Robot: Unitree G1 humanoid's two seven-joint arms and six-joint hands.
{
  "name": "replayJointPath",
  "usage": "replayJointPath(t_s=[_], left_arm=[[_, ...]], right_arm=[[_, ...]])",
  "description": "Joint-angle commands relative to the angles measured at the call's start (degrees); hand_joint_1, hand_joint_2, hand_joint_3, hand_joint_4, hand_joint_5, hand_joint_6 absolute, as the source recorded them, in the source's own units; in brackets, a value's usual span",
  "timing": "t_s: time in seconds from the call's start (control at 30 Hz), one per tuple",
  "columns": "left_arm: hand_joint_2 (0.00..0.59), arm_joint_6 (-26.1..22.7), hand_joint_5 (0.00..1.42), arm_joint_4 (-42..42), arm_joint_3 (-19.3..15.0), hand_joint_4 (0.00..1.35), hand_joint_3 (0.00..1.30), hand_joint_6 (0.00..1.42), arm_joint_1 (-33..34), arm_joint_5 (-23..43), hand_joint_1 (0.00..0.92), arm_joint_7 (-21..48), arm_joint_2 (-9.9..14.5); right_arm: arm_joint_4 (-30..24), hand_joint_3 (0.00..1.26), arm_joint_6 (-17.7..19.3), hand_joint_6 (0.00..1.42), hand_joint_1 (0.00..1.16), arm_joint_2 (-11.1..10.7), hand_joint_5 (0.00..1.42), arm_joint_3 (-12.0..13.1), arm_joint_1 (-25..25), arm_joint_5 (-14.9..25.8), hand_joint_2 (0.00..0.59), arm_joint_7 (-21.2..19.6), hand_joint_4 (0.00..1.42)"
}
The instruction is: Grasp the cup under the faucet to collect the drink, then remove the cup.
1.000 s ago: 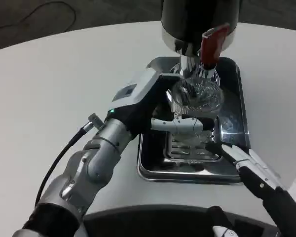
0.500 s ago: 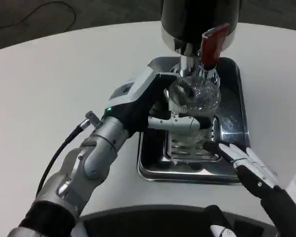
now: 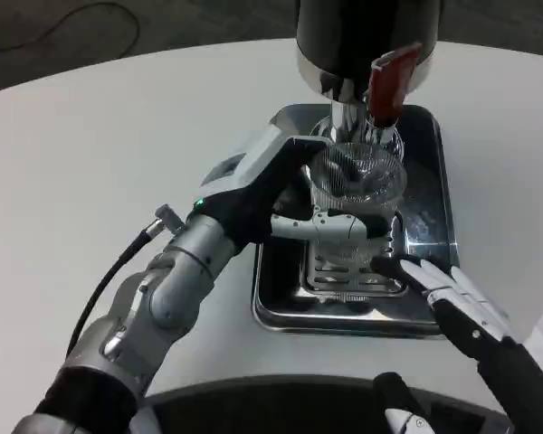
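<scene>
While gripping cup (image 3: 355,183), left hand (image 3: 285,194) opened slightly.

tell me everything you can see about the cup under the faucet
The cup is clear, ribbed plastic or glass, upright with its open mouth up, directly beneath the silver faucet of the black dispenser. It sits over the slotted grate in the metal tray. The left hand grips it, a white finger wrapped across its lower front. Whether any liquid is inside cannot be told.
</scene>
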State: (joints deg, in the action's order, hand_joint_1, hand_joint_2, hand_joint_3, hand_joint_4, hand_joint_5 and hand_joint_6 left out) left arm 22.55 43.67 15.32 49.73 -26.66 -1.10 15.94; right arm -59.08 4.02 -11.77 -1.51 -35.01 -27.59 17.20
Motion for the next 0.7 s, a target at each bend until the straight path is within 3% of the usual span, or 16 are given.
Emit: replayJointPath(t_s=[0.03, 0.27, 0.53, 0.7], left_arm=[[0.013, 1.34, 0.74, 0.78, -0.04, 0.62, 0.67, 0.63, 0.8, 0.33, 0.486, 0.33, 0.5], [0.059, 1.99, 0.56, 0.83, -0.29, 0.43, 0.53, 0.49, 0.64, 0.55, 0.342, 0.29, 0.87], [0.047, 3.06, 0.4, 1.04, -0.36, 0.3, 0.28, 0.4, 0.59, 1.17, 0.31, 1.05, 0.92], [0.041, 3.45, 0.38, 0.93, -0.27, 0.28, 0.26, 0.36, 0.52, 1.4, 0.298, 1.2, 0.88]], right_arm=[[0.18, 0.13, -0.07, 0.0, 0.61, 0.32, 0.0, -0.42, 0.03, 0.06, 0.473, -0.54, 0.06], [0.56, 0.13, -0.35, 0.0, 0.61, 0.39, 0.0, -0.76, 0.81, 0.1, 0.473, -0.59, 0.06], [0.69, 0.13, -0.37, 0.0, 0.61, 0.39, 0.0, -0.7, 0.96, 0.27, 0.473, -0.72, 0.07], [0.55, 0.13, -0.1, 0.0, 0.61, 0.4, 0.0, -0.52, 0.56, 0.41, 0.473, -0.92, 0.07]])
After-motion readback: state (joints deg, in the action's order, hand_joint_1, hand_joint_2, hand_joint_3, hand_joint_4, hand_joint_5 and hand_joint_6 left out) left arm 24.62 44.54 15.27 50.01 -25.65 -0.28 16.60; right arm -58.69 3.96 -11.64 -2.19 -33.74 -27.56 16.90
